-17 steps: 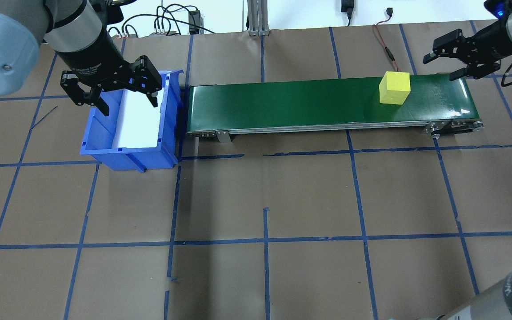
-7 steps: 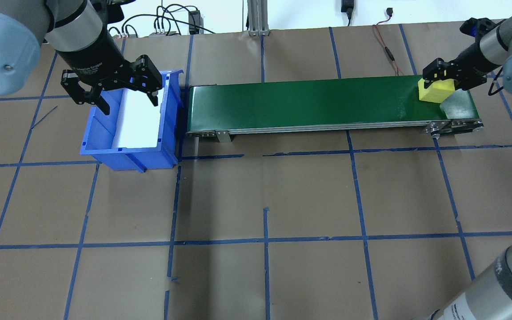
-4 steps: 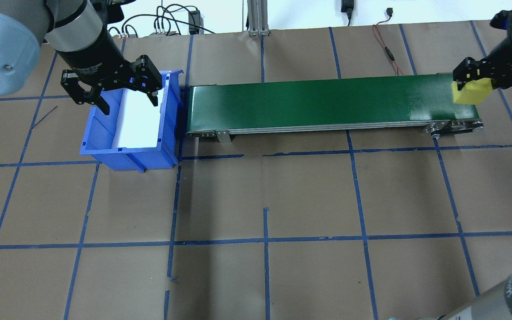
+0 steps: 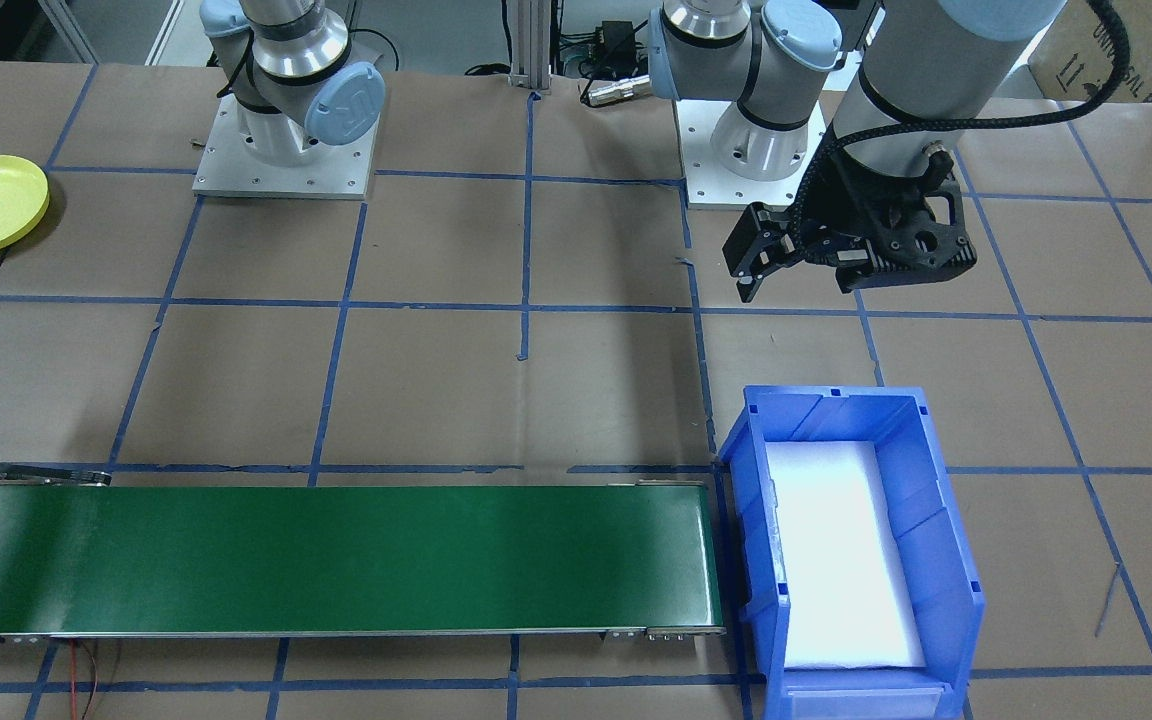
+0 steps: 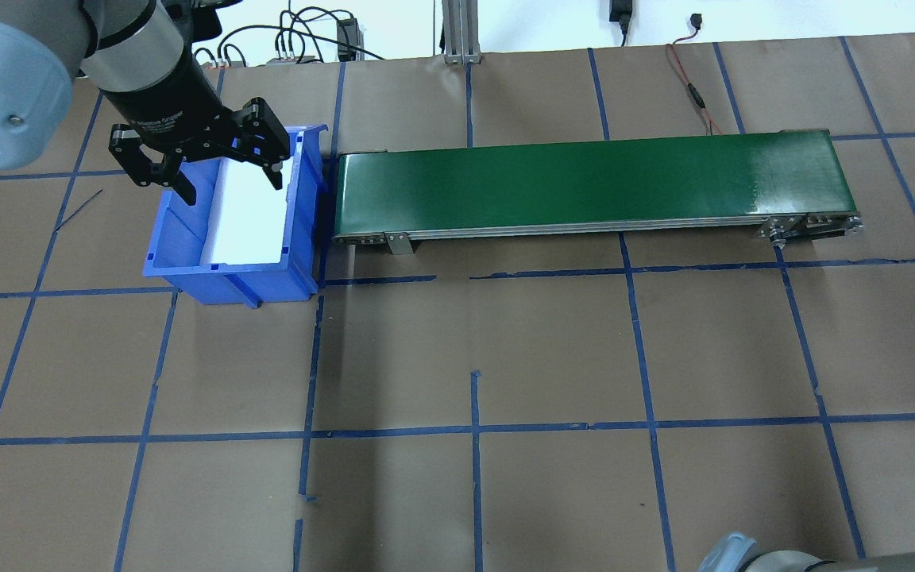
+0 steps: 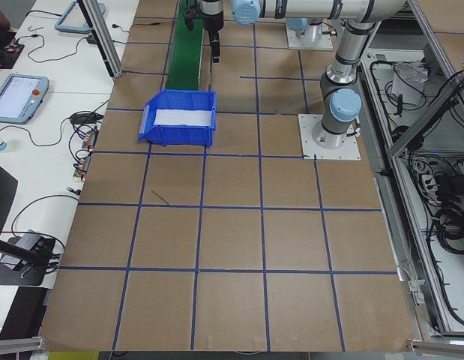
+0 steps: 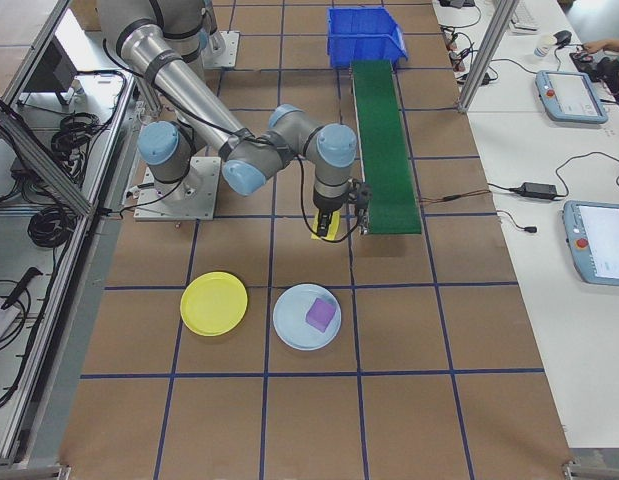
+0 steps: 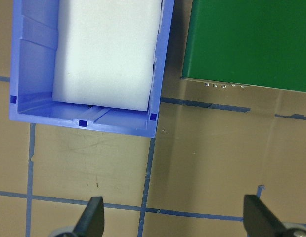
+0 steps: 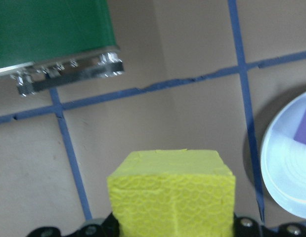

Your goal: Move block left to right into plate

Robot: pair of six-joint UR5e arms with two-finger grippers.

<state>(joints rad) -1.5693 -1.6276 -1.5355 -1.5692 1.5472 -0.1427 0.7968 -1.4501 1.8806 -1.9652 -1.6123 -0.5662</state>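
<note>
Right jaws clamped on yellow block (image 9: pixel 171 192), plate (image 7: pixel 214 303) well apart, left jaws wide

One camera high behind the robot looking down at the green belt (image 5: pixel 592 184), one across the table facing the robot, two at the table ends (both far back), two wrist cameras close up, blue bin (image 8: pixel 88 64) shared by most.
</note>
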